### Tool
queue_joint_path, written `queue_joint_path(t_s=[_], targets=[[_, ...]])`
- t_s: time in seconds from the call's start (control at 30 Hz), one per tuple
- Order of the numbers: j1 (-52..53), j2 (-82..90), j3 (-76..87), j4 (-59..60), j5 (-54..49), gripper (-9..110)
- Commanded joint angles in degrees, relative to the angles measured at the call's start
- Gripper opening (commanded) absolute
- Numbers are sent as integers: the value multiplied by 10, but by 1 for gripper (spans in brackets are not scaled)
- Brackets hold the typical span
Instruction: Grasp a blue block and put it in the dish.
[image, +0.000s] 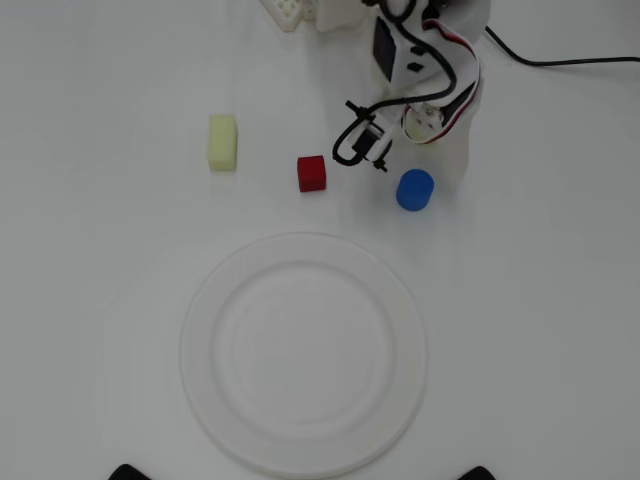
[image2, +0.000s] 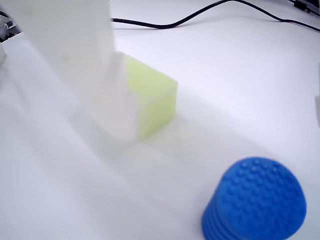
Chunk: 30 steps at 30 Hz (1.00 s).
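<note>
We look down on a plain white bench (image: 90, 90), matte and evenly lit, with only soft shadows under the things on it. Little of the room beyond the bench shows in either view. The dish (image: 215, 395) lies in the lower middle of the overhead view, white on white, its wide rim faintly outlined. Above it stand three small things in a loose row: a pale yellow block (image: 222, 142) at the left, a red cube (image: 311, 173) in the middle, and the blue block (image: 414, 190) at the right, upright on the bench and apart from the dish.

The arm (image: 425, 60) reaches in from the top edge, white with looped wires, and a black cable (image: 570, 62) trails off to the right. Its jaws (image: 372, 152) hang between the red cube and the blue block, just beside the latter, holding nothing; we cannot tell whether they are parted or closed.

In the wrist view the blue block (image2: 255, 205) fills the lower right corner, its top studded with small bumps. A second yellow block (image2: 155, 100) sits against a blurred white part of the arm.
</note>
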Motion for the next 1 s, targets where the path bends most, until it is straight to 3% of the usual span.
queue_joint_path(t_s=[0.0,0.8,0.97], targets=[[-3,-25,-36,-20,-2,31],[25,-172,-110,-58,-31,25],[27,-182,-120,-58,-30,12]])
